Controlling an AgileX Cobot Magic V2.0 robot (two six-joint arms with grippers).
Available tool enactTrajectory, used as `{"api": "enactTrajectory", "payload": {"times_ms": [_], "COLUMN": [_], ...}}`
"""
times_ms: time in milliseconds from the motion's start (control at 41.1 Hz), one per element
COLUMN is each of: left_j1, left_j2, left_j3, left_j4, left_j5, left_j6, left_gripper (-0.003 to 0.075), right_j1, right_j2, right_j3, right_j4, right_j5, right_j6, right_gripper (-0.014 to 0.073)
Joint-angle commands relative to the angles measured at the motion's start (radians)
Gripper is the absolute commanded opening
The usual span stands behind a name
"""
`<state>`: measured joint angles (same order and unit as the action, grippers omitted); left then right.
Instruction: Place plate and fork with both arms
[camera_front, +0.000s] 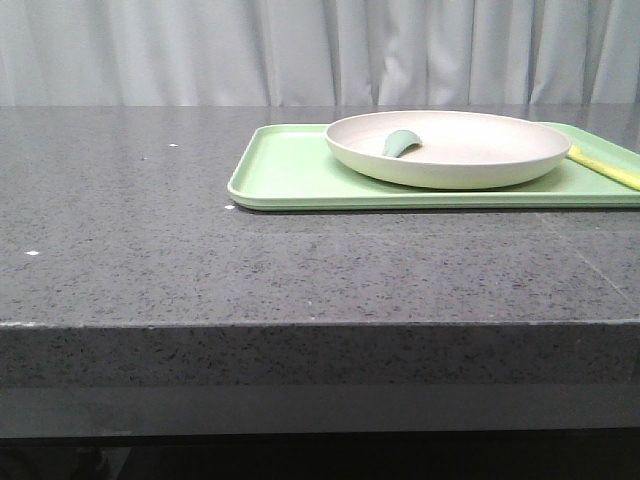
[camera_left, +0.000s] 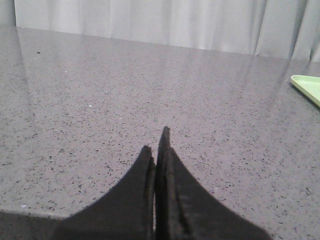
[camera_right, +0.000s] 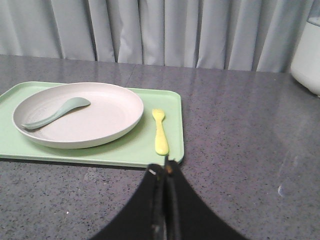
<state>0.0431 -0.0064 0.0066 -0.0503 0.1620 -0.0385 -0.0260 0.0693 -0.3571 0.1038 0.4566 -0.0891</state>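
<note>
Ahead of the right gripper (camera_right: 164, 172), just past its tips, lies the near edge of a flat light-green tray (camera_right: 125, 152) on the dark speckled table (camera_right: 240, 130). Both black fingers of that claw are pressed together, nothing between them. Nearest thing to the tips: the fork (camera_right: 160, 132), pale yellow, lying flat on the tray, handle end toward the claw, tines pointing away. Fork sits just beside the plate (camera_right: 100, 117), apart from its rim, on the side closer to the claw's line. Plate is cream, shallow, resting on the tray further off to one side of the claw. A grey-green spoon (camera_right: 55, 112) lies inside the plate, bowl up toward the middle, handle toward the rim.

Left gripper (camera_left: 157, 145): fingers likewise closed tight, empty. Only bare table top before it; one corner of the tray shows well off to the side, far from the tips.

Front view: tray, plate and spoon visible toward the right of the table, fork's handle poking out past the plate's right rim. Neither claw appears there. Pale curtain (camera_front: 320, 50) behind.
</note>
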Motion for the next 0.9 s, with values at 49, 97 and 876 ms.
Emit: {"api": "enactTrajectory", "payload": {"times_ms": [49,97,876], "left_j1": [0.004,0.004,0.004], "left_j2": [-0.022,-0.022,-0.020], "left_j3": [0.002,0.002,0.002], "left_j4": [-0.005,-0.005,-0.005], "left_j5": [-0.090,-0.090,-0.090], "left_j6": [-0.012,-0.012,-0.012], "left_gripper": [-0.0018,-0.0018,-0.0018], "right_j1": [0.000,0.008,0.051], "right_j2": [0.010,0.004,-0.099], "right_j3": [0.003,0.032,0.381], "right_j4": [-0.014,-0.014,0.008], "right_j5": [-0.110,-0.139,-0.334], "right_j6": [-0.002,-0.002,-0.002], "right_gripper": [-0.0067,-0.0067,-0.0067]}}
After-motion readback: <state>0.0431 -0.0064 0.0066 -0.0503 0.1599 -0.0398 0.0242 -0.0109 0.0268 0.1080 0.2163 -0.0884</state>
